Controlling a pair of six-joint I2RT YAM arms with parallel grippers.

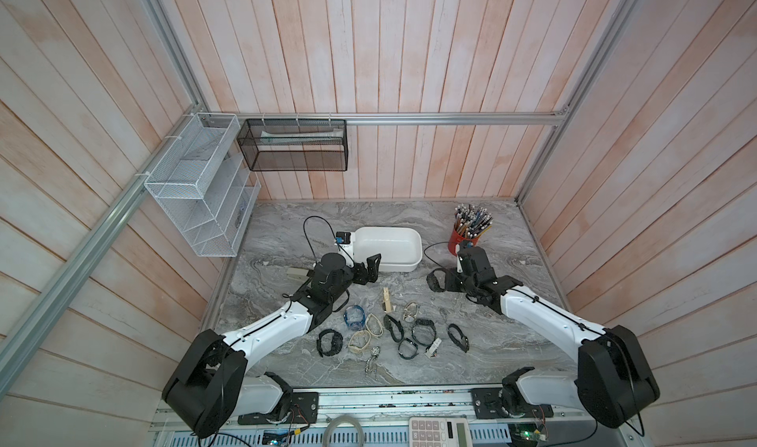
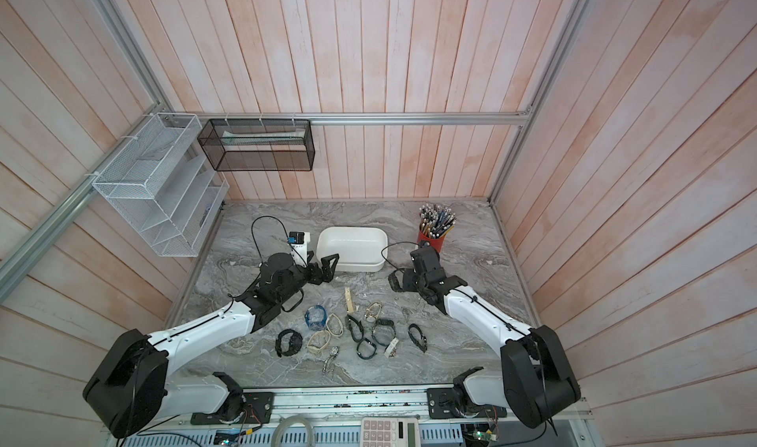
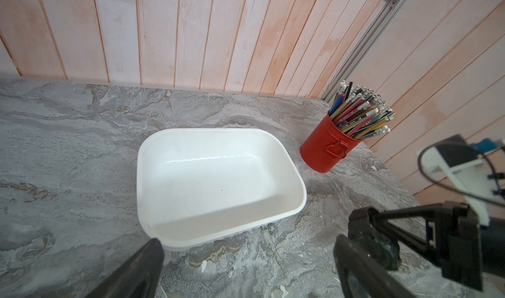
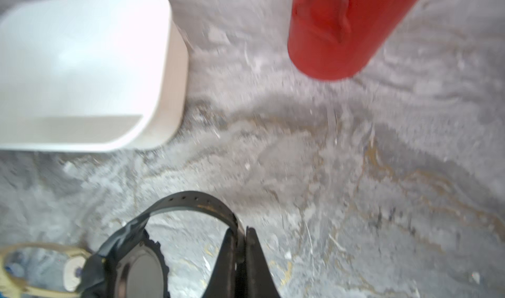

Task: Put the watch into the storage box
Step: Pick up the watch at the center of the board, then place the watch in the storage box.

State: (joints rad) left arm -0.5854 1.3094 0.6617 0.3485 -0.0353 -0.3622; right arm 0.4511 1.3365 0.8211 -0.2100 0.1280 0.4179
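The right pincer (image 4: 241, 244) is closed tight on the strap of a black watch (image 4: 142, 272). In the right wrist view the band is pinched between the two fingers at one side of its loop. The round case and the rest of the loop hang free beside them, to the side nearer the storage box (image 4: 175, 91). In a top view the watch (image 1: 436, 280) sits at the very tip of that pincer (image 1: 448, 283), off the box's near right corner and apart from its wall (image 1: 399, 265); nothing lies in the box. A red cup (image 1: 463, 240) of pencils stands just behind the arm. The watch is clear of the desk (image 1: 286, 227). The left pincer (image 1: 372, 268) is spread wide with nothing in it, close to the box's near left corner. Other watches (image 1: 393, 330) lie scattered on the desk between the arms.
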